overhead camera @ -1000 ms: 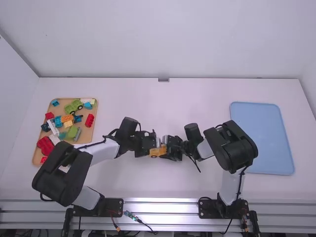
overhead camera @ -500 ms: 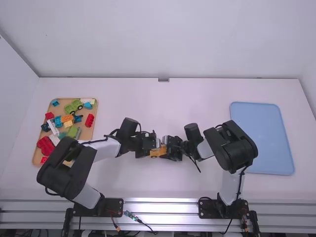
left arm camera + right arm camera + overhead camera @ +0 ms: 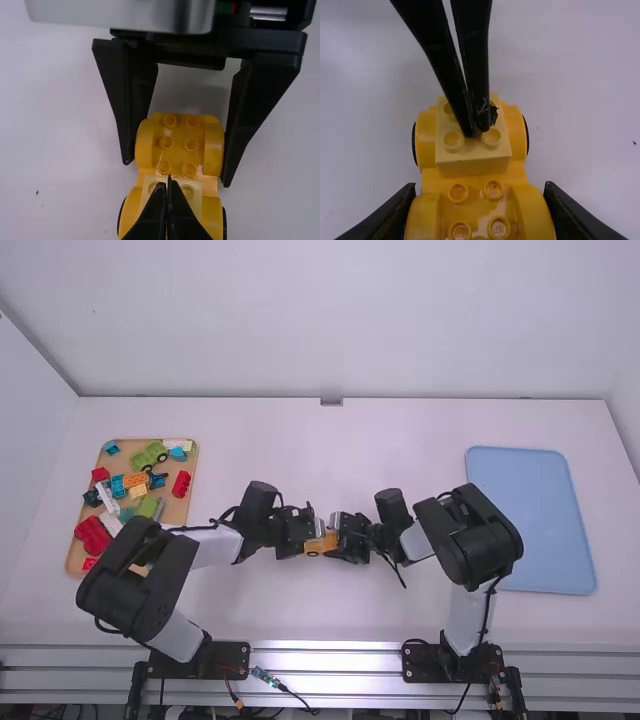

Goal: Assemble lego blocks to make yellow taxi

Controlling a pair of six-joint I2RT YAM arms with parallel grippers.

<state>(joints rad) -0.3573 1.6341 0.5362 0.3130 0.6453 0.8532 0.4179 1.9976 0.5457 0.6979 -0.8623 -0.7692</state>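
In the high view, a white table [image 3: 330, 455] meets a pale wall [image 3: 330, 320] at twelve o'clock. A tan tray [image 3: 177, 512] of mixed bricks [image 3: 181, 483] lies at nine o'clock, a blue tray [image 3: 530, 520] at three. At the dial's centre sits the yellow wheeled base [image 3: 313, 547], a pale-yellow brick [image 3: 472, 166] mounted on one end. The right gripper [image 3: 335, 536] grips the other end, a finger against each side. The left gripper [image 3: 318, 531] has its fingers together, tips touching the pale-yellow brick's studded top.
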